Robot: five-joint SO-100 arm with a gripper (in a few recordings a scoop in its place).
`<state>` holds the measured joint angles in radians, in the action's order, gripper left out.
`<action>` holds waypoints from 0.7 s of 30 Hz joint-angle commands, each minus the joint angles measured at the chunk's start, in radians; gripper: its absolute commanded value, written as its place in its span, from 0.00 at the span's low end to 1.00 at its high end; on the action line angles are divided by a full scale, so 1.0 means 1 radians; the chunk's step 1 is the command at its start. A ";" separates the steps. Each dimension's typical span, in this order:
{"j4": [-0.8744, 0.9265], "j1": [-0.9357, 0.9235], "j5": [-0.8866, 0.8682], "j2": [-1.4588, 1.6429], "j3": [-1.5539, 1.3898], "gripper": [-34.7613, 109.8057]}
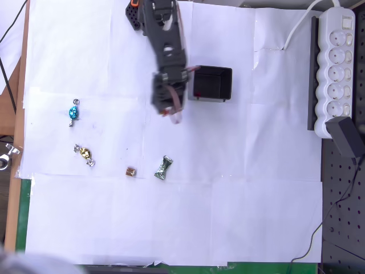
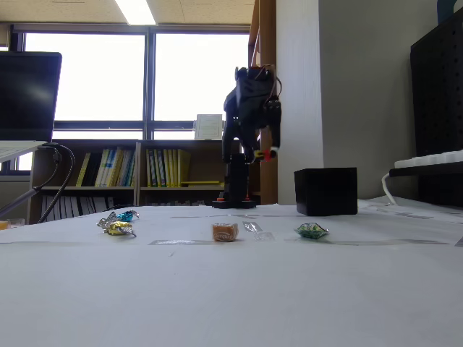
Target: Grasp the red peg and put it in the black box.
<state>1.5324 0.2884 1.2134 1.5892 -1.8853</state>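
Overhead view: blue candy (image 1: pixel 74 112), gold candy (image 1: pixel 84 153), brown cube (image 1: pixel 130 171) and green candy (image 1: pixel 163 168) lie left of and below the tool. White power strip (image 1: pixel 336 68) sits far right of it.

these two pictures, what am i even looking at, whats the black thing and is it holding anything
A small dark robot arm stands on a paper-covered table. One picture looks straight down; the other is taken low, from table height. Its gripper hangs raised beside the black box and seems to pinch something small and red, probably the red peg; it is too small to be sure. On the paper lie a blue candy, a gold candy, a green candy and a small brown cube. A power strip sits at the edge.
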 commanded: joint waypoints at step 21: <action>0.138 0.391 -0.098 -0.057 -0.106 0.24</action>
<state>1.6797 0.6381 1.1014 1.5677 -1.9773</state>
